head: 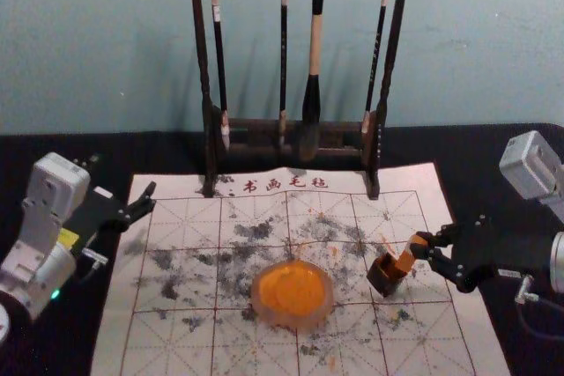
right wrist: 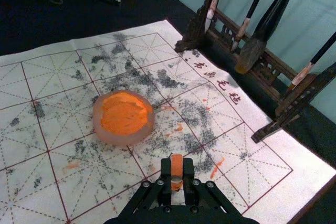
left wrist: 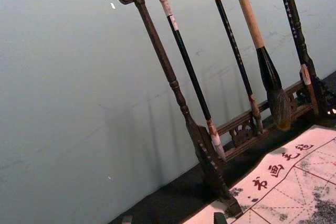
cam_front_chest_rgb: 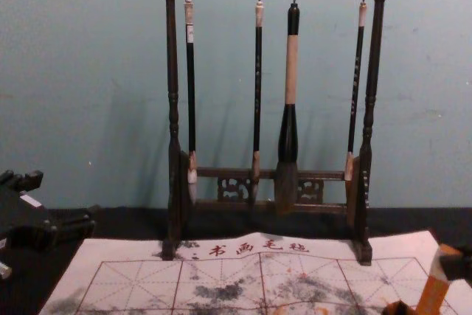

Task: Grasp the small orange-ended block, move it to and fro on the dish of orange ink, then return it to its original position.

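Note:
My right gripper is shut on the upper part of the small orange block, which leans over a small dark box with orange marks. Whether the block's lower end is inside the box or just at its opening, I cannot tell. In the right wrist view, the gripper pinches the block between both fingers. The chest view has the block tilted beside the box. Left of the box lies the round dish of orange ink. My left gripper is parked, open, at the left.
A wooden rack with several hanging brushes stands at the back of the table. Beneath the dish and box lies a stained white felt mat with red grid lines. Black cloth covers the table around it.

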Controlling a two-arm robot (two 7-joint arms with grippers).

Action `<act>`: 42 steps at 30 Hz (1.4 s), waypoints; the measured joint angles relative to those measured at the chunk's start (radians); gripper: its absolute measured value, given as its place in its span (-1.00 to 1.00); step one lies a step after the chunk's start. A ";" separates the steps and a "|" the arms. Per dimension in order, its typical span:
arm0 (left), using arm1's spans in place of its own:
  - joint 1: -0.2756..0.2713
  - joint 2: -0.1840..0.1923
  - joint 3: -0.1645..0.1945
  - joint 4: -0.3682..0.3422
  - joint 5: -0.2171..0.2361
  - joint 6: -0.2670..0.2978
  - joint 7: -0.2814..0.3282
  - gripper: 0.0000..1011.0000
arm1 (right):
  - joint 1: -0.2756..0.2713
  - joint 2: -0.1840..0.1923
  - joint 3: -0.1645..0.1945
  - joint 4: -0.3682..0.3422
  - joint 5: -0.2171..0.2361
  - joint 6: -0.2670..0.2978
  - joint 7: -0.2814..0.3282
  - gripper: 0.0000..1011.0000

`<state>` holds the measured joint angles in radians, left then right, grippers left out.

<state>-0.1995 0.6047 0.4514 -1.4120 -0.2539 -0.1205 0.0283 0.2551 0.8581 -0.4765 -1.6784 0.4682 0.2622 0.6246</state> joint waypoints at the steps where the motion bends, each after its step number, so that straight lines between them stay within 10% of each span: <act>1: 0.000 0.000 0.000 0.000 0.000 0.000 0.000 0.98 | 0.001 -0.002 -0.001 0.002 -0.002 0.001 0.001 -0.81; 42: 0.000 0.000 0.000 0.000 0.000 0.000 0.000 0.98 | 0.112 -0.121 -0.097 0.155 -0.101 0.015 0.057 -0.81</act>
<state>-0.1995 0.6047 0.4514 -1.4120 -0.2539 -0.1206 0.0283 0.3667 0.7375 -0.5736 -1.5234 0.3676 0.2776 0.6820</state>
